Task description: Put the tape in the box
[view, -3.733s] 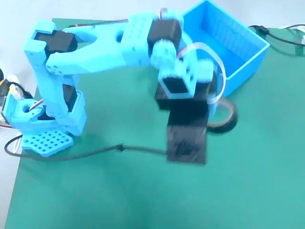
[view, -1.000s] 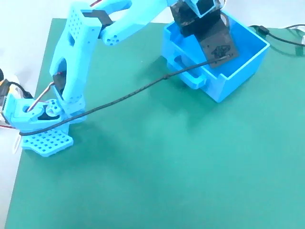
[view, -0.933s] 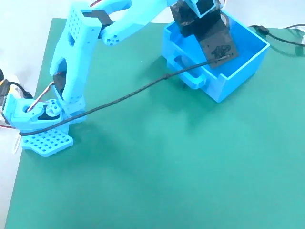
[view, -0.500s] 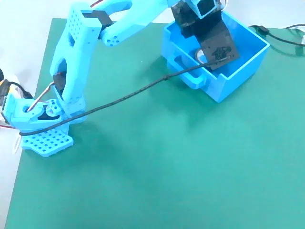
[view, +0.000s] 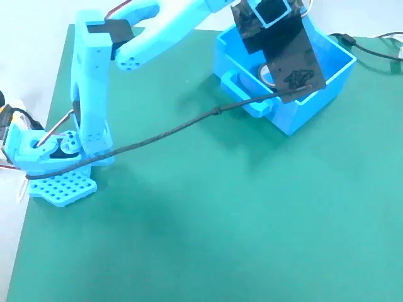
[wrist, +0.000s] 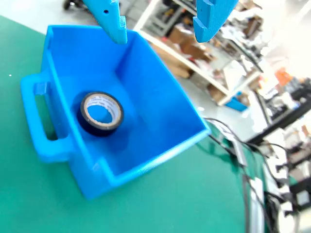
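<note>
— Item: box (wrist: 160, 104), blue bin, left-centre of the wrist view. Contents?
— One tape (wrist: 100, 113), lain flat on the floor near the handle side.
— Gripper (wrist: 160, 22)?
— Recorded at the top edge, jaws parted, nothing held.

Fixed view: arm's wrist block covers most of the tape (view: 267, 71) and much of the box (view: 327, 75) interior; gripper tips not visible. Wrist view: gripper (wrist: 158, 30) fingers cropped by top edge; background shelving blurred, contents unreadable.
</note>
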Controlling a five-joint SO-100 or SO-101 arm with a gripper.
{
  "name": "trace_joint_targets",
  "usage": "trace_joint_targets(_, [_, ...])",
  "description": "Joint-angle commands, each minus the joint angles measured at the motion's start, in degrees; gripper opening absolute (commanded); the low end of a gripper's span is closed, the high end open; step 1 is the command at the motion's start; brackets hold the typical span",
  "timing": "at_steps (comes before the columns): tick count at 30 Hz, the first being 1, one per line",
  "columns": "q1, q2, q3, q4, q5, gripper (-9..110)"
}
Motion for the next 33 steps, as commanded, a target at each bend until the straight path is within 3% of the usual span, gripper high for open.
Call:
trace_joint_targets(1, [3.3,8.5,-5.3,2.5,-1.1,19])
trace_joint_targets(19, [20.1,34.7,-4.0,21.0,-2.7,18])
trace_joint_targets(29, [22.5,50.6,13.9,20.7,-2.8,18])
trace_joint_targets(33, [22.4,59.9,28.3,15.6,-2.9,18])
